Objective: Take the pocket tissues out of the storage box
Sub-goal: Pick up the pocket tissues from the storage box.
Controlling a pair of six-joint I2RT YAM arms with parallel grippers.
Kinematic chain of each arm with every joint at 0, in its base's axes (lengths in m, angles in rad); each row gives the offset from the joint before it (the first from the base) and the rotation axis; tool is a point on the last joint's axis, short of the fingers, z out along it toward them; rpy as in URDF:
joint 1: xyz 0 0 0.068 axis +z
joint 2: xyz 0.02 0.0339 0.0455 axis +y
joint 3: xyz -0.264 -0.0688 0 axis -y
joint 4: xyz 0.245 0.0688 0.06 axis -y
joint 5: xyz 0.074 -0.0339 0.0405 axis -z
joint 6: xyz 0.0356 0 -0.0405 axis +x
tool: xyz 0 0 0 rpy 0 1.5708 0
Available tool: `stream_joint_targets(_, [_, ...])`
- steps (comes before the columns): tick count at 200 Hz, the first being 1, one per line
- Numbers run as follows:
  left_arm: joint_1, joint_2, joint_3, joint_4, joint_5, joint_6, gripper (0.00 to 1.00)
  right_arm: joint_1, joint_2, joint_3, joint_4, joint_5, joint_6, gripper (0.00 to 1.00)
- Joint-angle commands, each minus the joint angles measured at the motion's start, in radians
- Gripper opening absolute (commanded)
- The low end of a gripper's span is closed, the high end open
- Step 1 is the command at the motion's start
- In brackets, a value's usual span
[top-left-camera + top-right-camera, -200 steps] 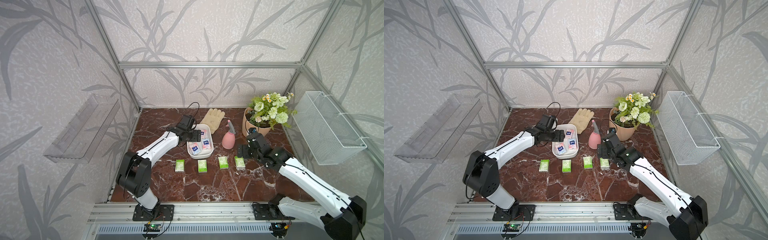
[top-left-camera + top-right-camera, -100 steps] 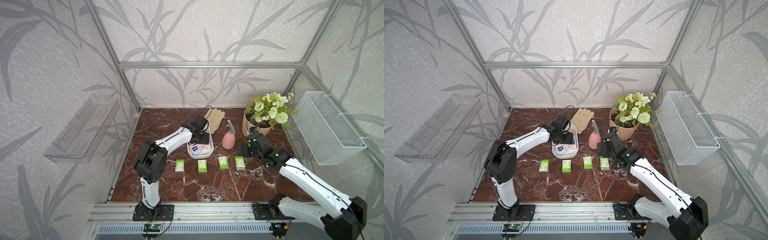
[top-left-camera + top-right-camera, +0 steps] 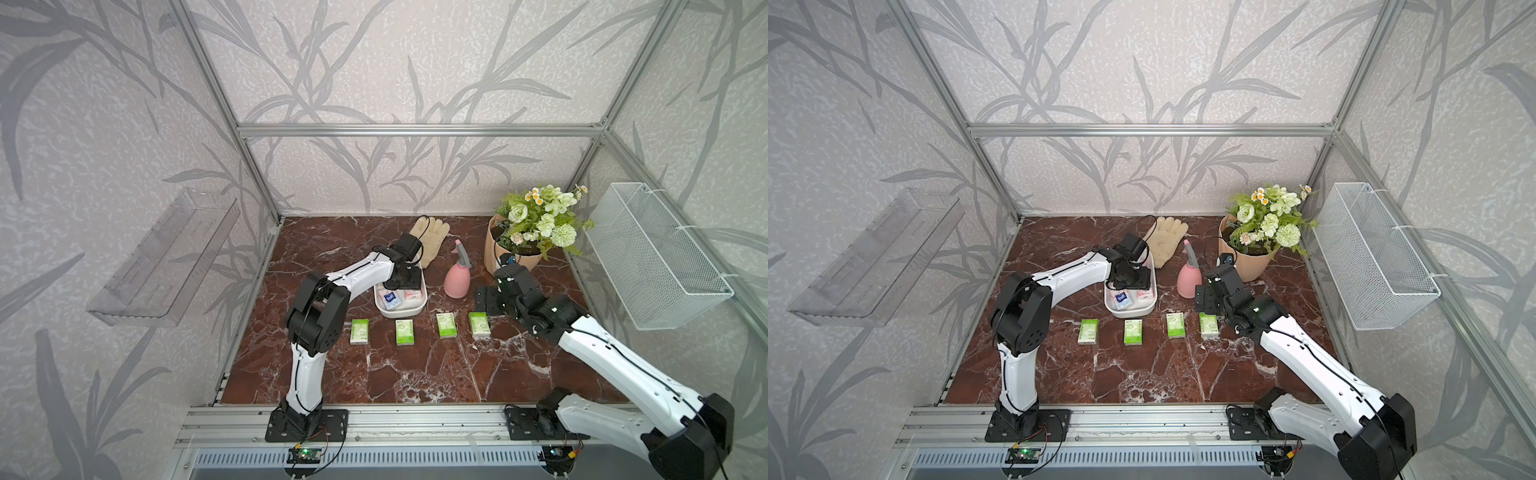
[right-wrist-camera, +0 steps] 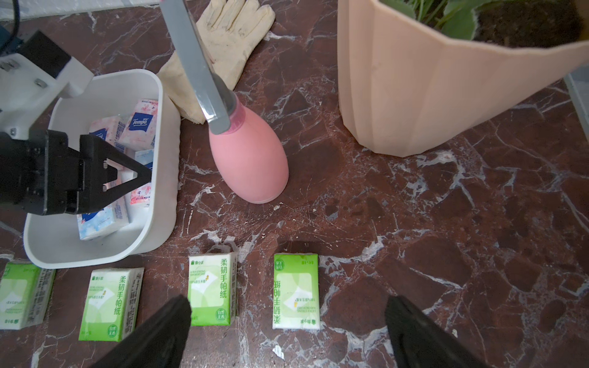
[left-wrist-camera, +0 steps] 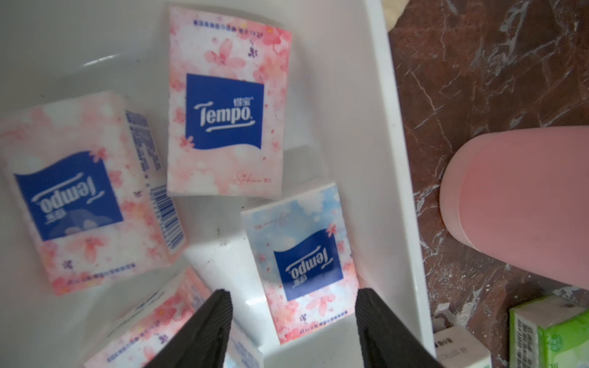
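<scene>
1. Inside the storage box (image 3: pixel 401 314), the left gripper (image 5: pixel 293 292) points down among the pocket tissues that lie there: four pink or blue floral packs with a dark blue logo.
2. Its fingers (image 5: pixel 204 331) stand apart and clamp nothing. The blue-and-pink pack (image 5: pixel 302 264) lies flat on the box floor with its near end in the gap between them, close to the box wall on the spray bottle (image 3: pixel 457 278) side.
3. One finger hangs over a second pink pack (image 5: pixel 165 321). The other two pink packs (image 5: pixel 228 105) lie on the box floor beyond the fingertips.
4. Just outside the box end nearest the arm bases, four green packs (image 3: pixel 404 332) lie flat in a row on the marble table (image 3: pixel 374 374).
5. The right gripper (image 4: pixel 288 301) hovers over the end of that row farthest from the box. Its fingers are wide apart and hold nothing, and the last green pack (image 4: pixel 295 291) shows between them.
6. A glove (image 3: pixel 430 241) lies at the box's far end.
</scene>
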Motion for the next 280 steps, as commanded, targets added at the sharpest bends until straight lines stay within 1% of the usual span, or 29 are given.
stream_joint_targets(1, [-0.005, 0.035, 0.041, -0.018, 0.003, -0.018, 0.67, -0.008, -0.007, -0.009, 0.014, 0.017, -0.011, 0.99])
stream_joint_targets(58, [-0.007, 0.079, 0.068, -0.004, 0.014, -0.05, 0.69, -0.026, -0.007, -0.011, 0.014, 0.007, -0.022, 0.99])
stream_joint_targets(91, [-0.01, 0.105, 0.08, -0.025, -0.031, -0.033, 0.71, -0.031, 0.002, -0.013, 0.023, -0.004, -0.019, 0.99])
stream_joint_targets(114, [-0.012, 0.113, 0.087, -0.058, -0.081, -0.009, 0.69, -0.031, 0.013, -0.012, 0.029, -0.009, -0.016, 0.99])
stream_joint_targets(158, [-0.011, 0.067, 0.079, -0.116, -0.198, 0.056, 0.67, -0.031, 0.031, -0.006, 0.032, -0.015, -0.015, 0.99])
stream_joint_targets(171, [-0.011, 0.045, 0.072, -0.115, -0.216, 0.066, 0.67, -0.032, 0.038, -0.004, 0.033, -0.017, -0.013, 0.99])
stream_joint_targets(187, [-0.012, 0.028, 0.067, -0.097, -0.191, 0.067, 0.67, -0.032, 0.046, -0.003, 0.038, -0.025, -0.01, 0.99])
stream_joint_targets(210, [-0.012, 0.03, 0.079, -0.076, -0.12, 0.036, 0.71, -0.032, 0.058, 0.001, 0.044, -0.032, -0.006, 0.99])
stream_joint_targets(222, [-0.013, 0.038, 0.081, -0.065, -0.1, 0.019, 0.72, -0.031, 0.062, 0.005, 0.046, -0.034, -0.005, 0.99])
stream_joint_targets(280, [-0.013, 0.103, 0.109, -0.067, -0.079, 0.02, 0.73, -0.032, 0.058, 0.005, 0.039, -0.026, -0.007, 0.99])
